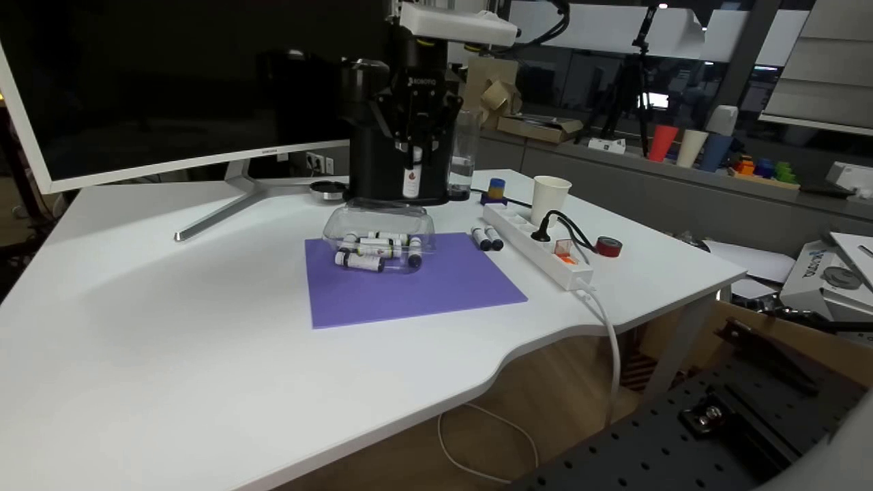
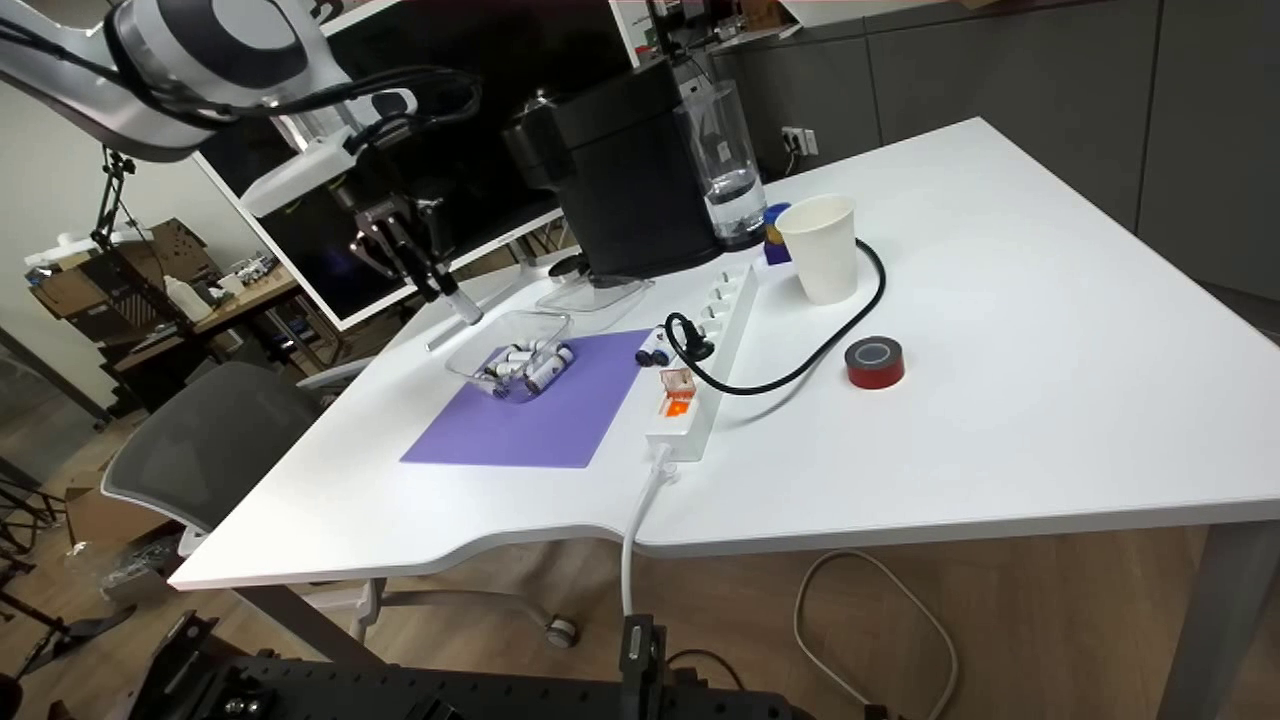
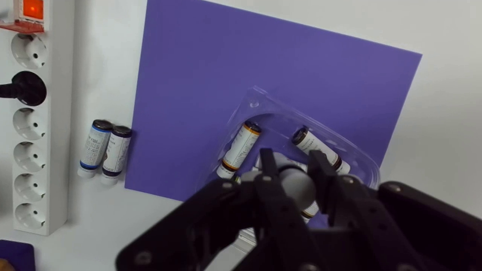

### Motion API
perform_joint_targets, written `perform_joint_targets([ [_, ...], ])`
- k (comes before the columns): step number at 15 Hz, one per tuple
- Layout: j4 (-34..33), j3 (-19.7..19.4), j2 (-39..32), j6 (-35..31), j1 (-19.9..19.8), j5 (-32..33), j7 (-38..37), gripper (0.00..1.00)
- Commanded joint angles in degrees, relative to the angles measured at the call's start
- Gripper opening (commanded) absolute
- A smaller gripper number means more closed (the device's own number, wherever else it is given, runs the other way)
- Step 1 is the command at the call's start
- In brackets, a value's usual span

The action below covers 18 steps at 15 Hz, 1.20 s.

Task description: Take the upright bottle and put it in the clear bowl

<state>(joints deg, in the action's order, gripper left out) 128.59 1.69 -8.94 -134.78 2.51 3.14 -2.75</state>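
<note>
1 small white bottle [image 1: 412, 179] is held nearly upright by the fingers [image 3: 323, 169], which are pressed against its sides and parted only by its width. It is suspended in the air, and in the wrist view it is seen against the inside of the clear bowl [image 3: 254, 102]; whether it is wholly within the rim cannot be told. By judgement, the pick-up is done and the carry almost so; lowering and release are left. Several small bottles [image 3: 241, 146] are contained in the bowl, lying at various angles, so an even landing may be hard to get and some tipping should be expected. The bowl is rested at least partly on a purple mat [image 3: 211, 67], beside which 2 more bottles [image 3: 117, 152] are laid next to each other, near the white power strip [image 3: 56, 124]; by the task sentence, neither is called for. Farther back, a large monitor [image 1: 191, 75] is seen on the table [image 1: 191, 341].
</note>
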Motion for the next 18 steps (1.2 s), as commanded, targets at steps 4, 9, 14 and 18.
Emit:
perform_joint_targets([
  [4, -5.0, -0.5, -5.9, 2.4, -0.5, -0.6, -0.1, 0.07],
  [9, -6.3, -0.5, -7.2, 4.3, -0.5, -1.0, 0.0, 0.66],
  [14, -4.7, -0.4, -4.7, 3.8, 0.0, -0.7, -0.4, 0.98],
  [18, -2.2, -0.7, -0.3, 4.5, 0.7, -0.3, -3.8, 1.00],
])
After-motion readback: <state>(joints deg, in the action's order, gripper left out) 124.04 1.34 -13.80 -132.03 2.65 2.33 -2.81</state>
